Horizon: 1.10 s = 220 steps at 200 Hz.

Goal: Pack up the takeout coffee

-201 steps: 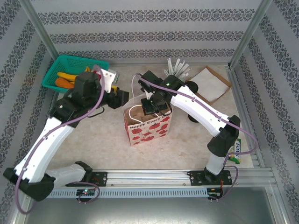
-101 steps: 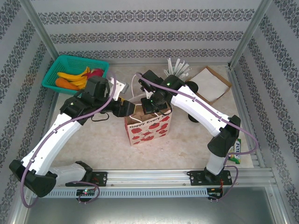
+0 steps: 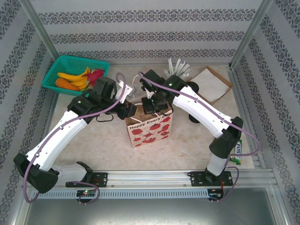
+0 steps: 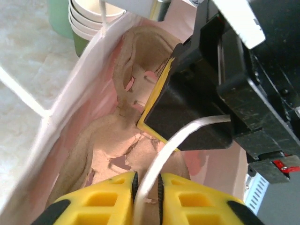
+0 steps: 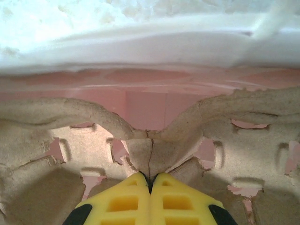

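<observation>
1. Two tools work at the paper bag [image 3: 149, 129] in the middle of the counter [image 3: 93, 136]. The left tool [image 4: 146, 183] is closing on the bag's white cord handle [image 4: 187, 129]. The right tool [image 5: 150, 180] is down inside the bag, its tips pressed together on the centre ridge of the pulp cup carrier [image 5: 56, 122].
2. Takeout coffee: the carrier's visible wells are bare, so the cup is not packed yet, and I cannot tell where the single cup stands. A nested stack of cups [image 4: 89, 21] stands just beyond the bag's rim, but that is not it.
3. The step in hand, as I judge it, is seating the carrier while the bag's mouth is held wide.
4. To do it well, draw the handle outward lightly, enough to spread the mouth without tipping or dragging the bag.
5. Press the carrier level onto the bag's floor before letting go, since a tilted carrier could spill a cup.
6. Lift the right tool straight up, clear of the cord and the paper rim.
</observation>
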Each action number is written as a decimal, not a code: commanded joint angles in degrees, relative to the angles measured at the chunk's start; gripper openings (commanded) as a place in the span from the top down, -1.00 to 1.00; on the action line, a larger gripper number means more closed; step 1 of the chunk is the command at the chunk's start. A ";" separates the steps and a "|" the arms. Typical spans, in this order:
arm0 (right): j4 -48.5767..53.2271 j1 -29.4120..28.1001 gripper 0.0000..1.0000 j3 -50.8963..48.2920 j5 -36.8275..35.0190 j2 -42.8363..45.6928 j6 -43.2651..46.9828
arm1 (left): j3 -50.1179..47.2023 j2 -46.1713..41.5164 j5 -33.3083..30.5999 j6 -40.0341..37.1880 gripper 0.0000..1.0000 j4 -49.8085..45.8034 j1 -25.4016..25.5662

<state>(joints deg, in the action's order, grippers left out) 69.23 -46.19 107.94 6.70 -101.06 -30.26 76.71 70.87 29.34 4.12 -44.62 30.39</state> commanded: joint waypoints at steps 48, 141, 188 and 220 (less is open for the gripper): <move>-5.66 4.15 1.00 -6.10 7.31 4.40 -6.05 | -3.75 -9.42 7.21 -7.29 1.00 -1.11 1.34; -5.59 4.24 1.00 -5.57 7.03 0.67 -7.02 | 0.99 -7.63 13.11 -17.85 0.95 -1.04 10.39; -3.58 2.60 1.00 -6.46 1.63 -0.62 -5.82 | 3.59 -4.45 3.18 -17.01 0.85 3.02 10.75; -1.50 1.66 1.00 -6.16 0.36 -2.70 -3.82 | 0.81 -6.37 2.83 -15.77 0.41 7.55 10.74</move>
<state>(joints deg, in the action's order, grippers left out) 64.40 -43.53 101.62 10.09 -101.38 -35.83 78.70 66.28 34.33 -11.51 -41.95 40.56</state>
